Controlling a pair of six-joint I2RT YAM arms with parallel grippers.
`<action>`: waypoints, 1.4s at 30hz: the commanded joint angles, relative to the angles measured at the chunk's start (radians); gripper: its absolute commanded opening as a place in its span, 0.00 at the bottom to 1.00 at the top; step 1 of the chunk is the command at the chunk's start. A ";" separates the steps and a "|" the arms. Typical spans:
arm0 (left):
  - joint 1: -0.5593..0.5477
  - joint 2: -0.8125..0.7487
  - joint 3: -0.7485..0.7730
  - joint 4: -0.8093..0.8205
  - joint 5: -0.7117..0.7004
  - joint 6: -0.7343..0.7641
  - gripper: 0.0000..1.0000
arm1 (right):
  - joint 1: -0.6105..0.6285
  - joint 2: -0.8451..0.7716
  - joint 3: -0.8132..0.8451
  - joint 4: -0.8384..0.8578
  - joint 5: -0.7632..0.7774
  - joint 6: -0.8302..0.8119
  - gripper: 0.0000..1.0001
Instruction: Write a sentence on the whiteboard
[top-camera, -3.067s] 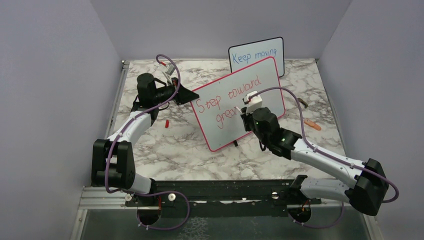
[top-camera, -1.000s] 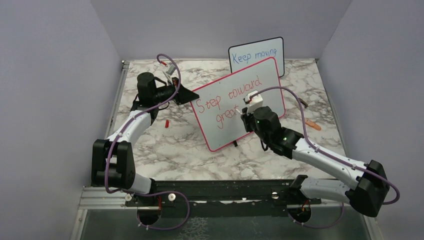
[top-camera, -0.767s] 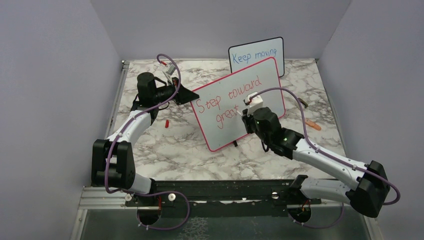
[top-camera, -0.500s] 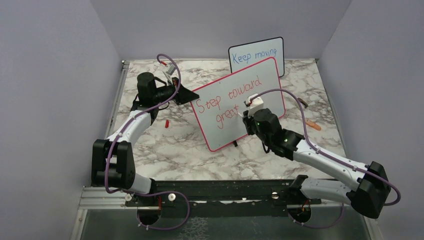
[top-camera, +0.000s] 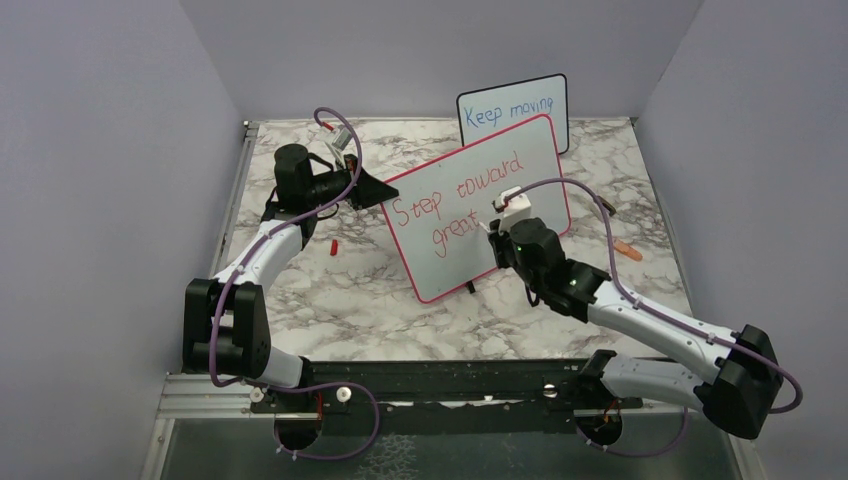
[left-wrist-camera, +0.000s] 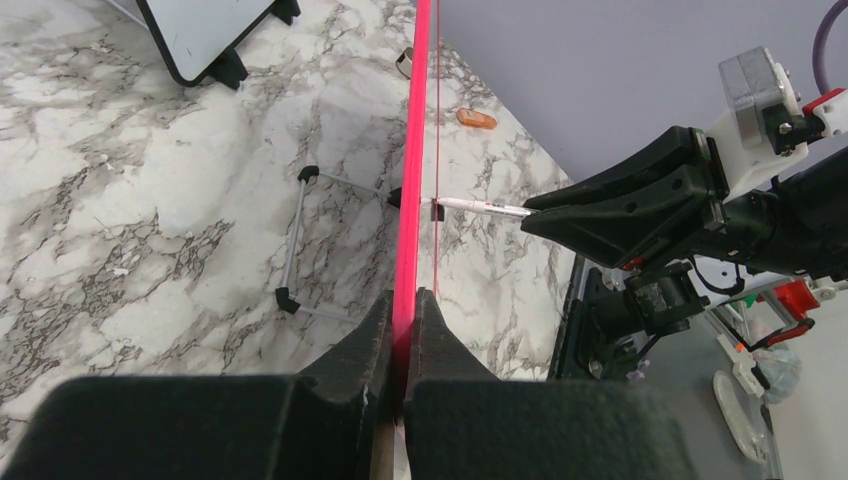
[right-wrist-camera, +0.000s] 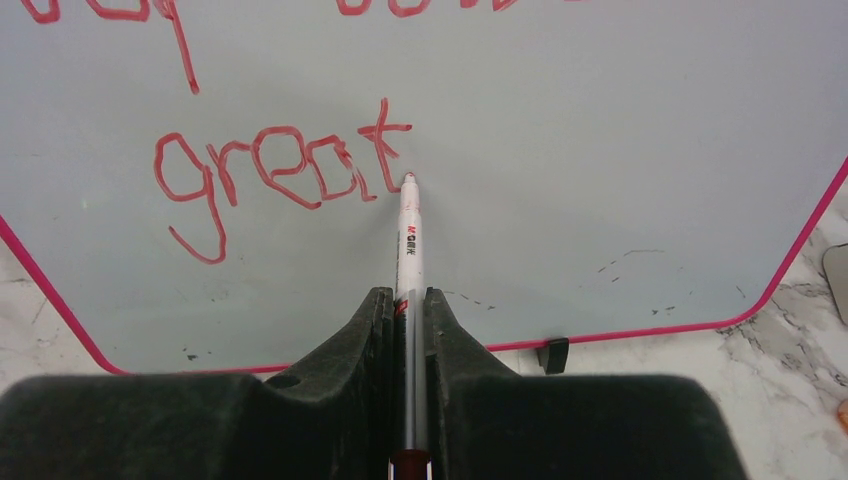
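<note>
Whiteboard (top-camera: 455, 270) is standing upright on the marble table (top-camera: 330, 300), roughly mid-table, propped on a wire stand (left-wrist-camera: 295, 240), just in front of the smaller black-framed board (top-camera: 515, 110) at the back. Left gripper (left-wrist-camera: 404, 305) is clamping the pink frame at the board's left edge, with its jaws clenched on it. Right gripper (right-wrist-camera: 408, 300) is grasping a white marker (right-wrist-camera: 409, 235), jaws tight on the barrel. The tip is touching the board just right of the last "t". The red sentence (top-camera: 455, 195) is reading "Step toward" above and "great" below. A small red piece (top-camera: 333, 245) is lying on the table beside the left arm.
</note>
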 joint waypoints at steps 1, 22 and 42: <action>-0.007 0.029 -0.001 -0.087 -0.013 0.044 0.00 | -0.004 -0.041 -0.012 0.072 0.027 -0.001 0.00; -0.008 0.026 0.002 -0.094 -0.017 0.050 0.00 | -0.022 -0.012 0.029 0.113 0.018 -0.031 0.00; -0.008 0.029 0.003 -0.096 -0.015 0.052 0.00 | -0.036 0.024 0.037 0.105 0.011 -0.022 0.00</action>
